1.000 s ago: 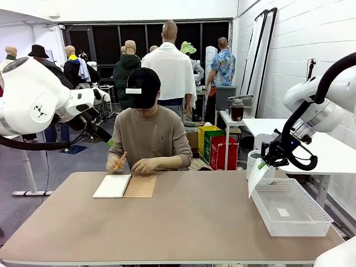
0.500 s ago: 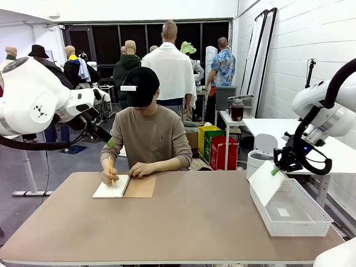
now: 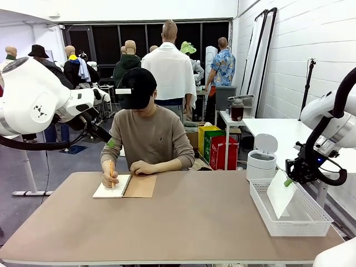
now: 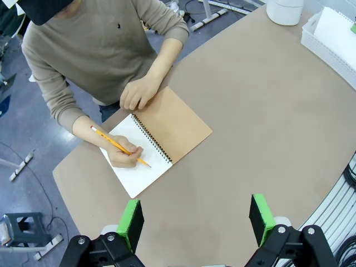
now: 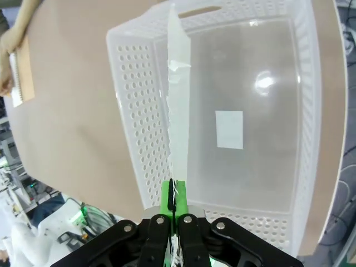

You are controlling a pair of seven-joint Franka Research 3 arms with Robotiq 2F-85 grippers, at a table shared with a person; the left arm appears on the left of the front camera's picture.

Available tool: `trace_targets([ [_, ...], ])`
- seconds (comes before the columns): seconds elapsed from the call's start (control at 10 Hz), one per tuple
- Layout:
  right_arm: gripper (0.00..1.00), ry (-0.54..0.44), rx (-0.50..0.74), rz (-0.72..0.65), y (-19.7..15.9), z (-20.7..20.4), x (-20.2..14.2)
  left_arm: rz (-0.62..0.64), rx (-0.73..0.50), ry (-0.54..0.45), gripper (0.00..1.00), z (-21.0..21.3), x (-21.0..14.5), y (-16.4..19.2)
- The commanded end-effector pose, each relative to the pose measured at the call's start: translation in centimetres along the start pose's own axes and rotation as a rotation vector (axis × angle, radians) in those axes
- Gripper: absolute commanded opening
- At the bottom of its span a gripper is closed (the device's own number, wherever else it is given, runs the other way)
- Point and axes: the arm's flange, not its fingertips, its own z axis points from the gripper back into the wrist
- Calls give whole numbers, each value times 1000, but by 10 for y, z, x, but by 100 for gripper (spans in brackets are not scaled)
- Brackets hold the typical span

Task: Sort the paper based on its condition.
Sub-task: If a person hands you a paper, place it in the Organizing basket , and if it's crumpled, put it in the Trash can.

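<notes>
1 sheet of paper point(image 3: 281, 194) hangs pinched in the clenched right claw point(image 3: 288, 182) over the basket point(image 3: 295, 229), left claw point(image 4: 194, 201) released; being limp, it could snag the rim and fall outside.

White left arm point(image 3: 30, 97), black jaws, green pads point(image 4: 132, 221), seemingly black cable point(image 3: 33, 146).

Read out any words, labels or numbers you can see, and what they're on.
No readable text.
Sticker in basket: blank.
Notebook page: no legible writing.
Sweater mark: too small to read.
</notes>
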Motion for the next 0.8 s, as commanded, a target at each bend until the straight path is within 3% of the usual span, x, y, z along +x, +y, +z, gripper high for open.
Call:
trace_targets([
  [0.0, 0, 7, -9, 2, -9, -12, 0, -2, -6, -12, 100, 1, 0, 1],
  [0.4, 0, 70, -84, -26, -7, -36, -2, -2, -6, -12, 100, 1, 0, 1],
  [0.7, 0, 54, -183, -82, -14, -41, -2, -2, -6, -12, 100, 1, 0, 1],
])
